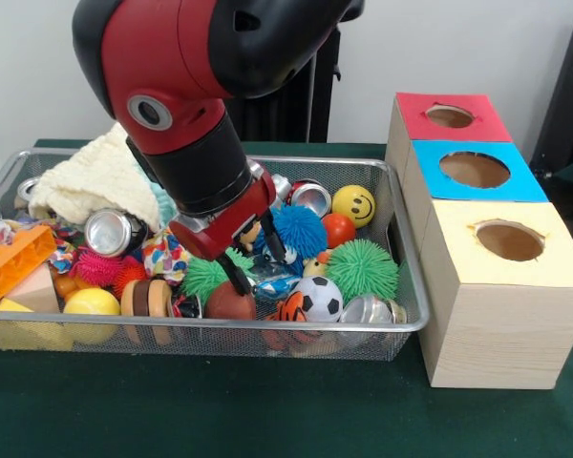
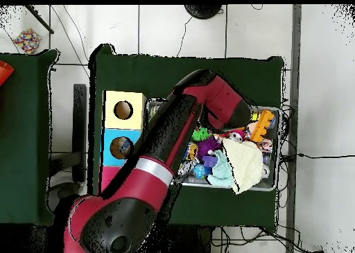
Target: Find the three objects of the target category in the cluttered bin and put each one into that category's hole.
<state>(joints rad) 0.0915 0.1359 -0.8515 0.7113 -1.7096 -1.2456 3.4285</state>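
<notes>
A wire bin [image 1: 406,286] on the green table holds mixed clutter. My gripper [image 1: 255,262] hangs low in the middle of it, open, its black fingers [image 1: 237,275] spread just over a crushed plastic bottle with a blue label [image 1: 275,283]. Nothing is held. Around it lie a blue spiky ball [image 1: 299,229], a green spiky ball [image 1: 363,269], a soccer ball [image 1: 318,298], a yellow smiley ball [image 1: 353,205] and silver cans [image 1: 115,232]. To the right stand three boxes with holes: red [image 1: 449,116], blue [image 1: 475,170] and yellow [image 1: 509,240]. In the overhead view the arm hides the gripper.
A cream knitted cloth [image 1: 91,176] fills the bin's back left, with an orange brick [image 1: 14,262], a wooden block [image 1: 36,289] and a yellow ball [image 1: 92,303] in front of it. Overhead, the arm [image 2: 173,136] crosses between the boxes [image 2: 123,110] and the bin [image 2: 277,146].
</notes>
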